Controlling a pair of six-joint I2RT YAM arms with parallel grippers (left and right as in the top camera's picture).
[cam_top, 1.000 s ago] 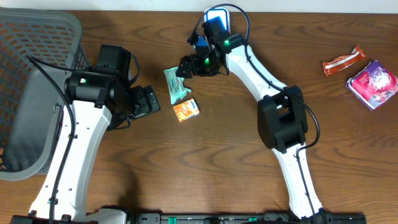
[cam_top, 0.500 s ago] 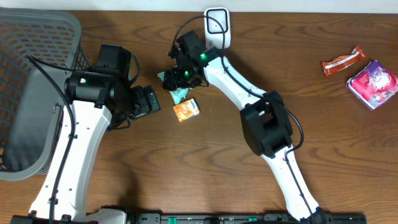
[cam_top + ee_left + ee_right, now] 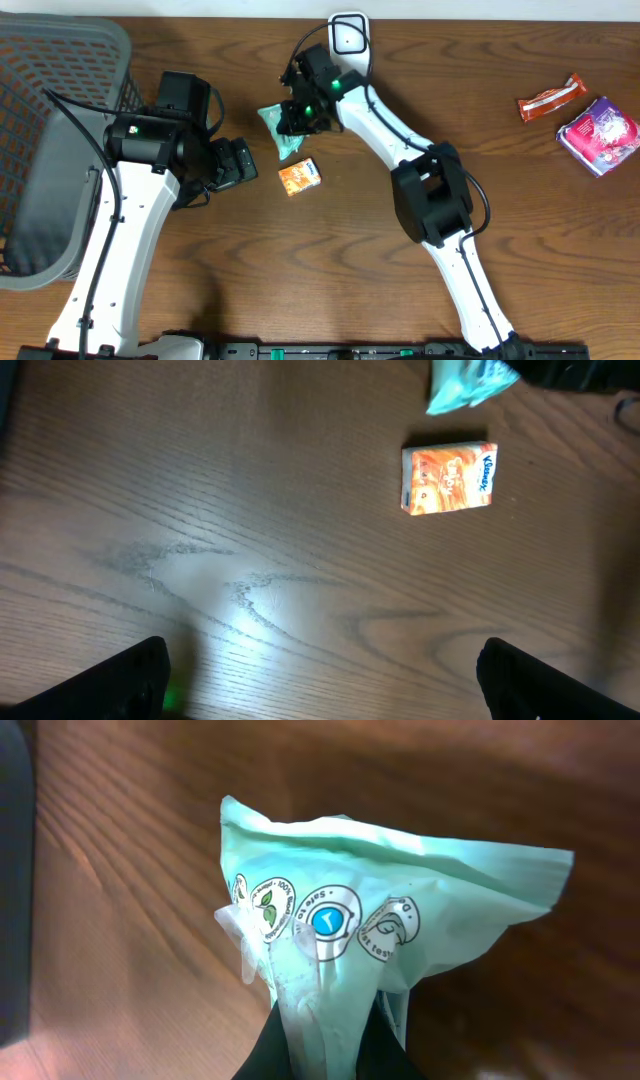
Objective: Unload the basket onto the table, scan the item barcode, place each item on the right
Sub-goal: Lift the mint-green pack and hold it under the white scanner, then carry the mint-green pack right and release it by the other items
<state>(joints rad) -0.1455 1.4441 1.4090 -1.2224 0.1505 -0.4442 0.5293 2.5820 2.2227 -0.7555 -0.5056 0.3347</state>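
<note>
Packet (image 3: 400,910) pinched in the right gripper (image 3: 322,1045)
Mint-green and crumpled, it is at the far middle of the table (image 3: 560,250), just beyond an orange tissue pack (image 3: 299,176); the right fingers are closed tight on one edge of it. The left gripper (image 3: 322,672) hangs wide apart over bare wood, holding nothing, near the tissue pack. A white scanner (image 3: 349,36) lies close behind the right arm

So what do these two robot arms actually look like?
The left arm and right arm match: smooth white links joined by chunky black joint housings, each showing a small green light, with thin black cables looping alongside. The left gripper and right gripper are black two-finger claws.
</note>
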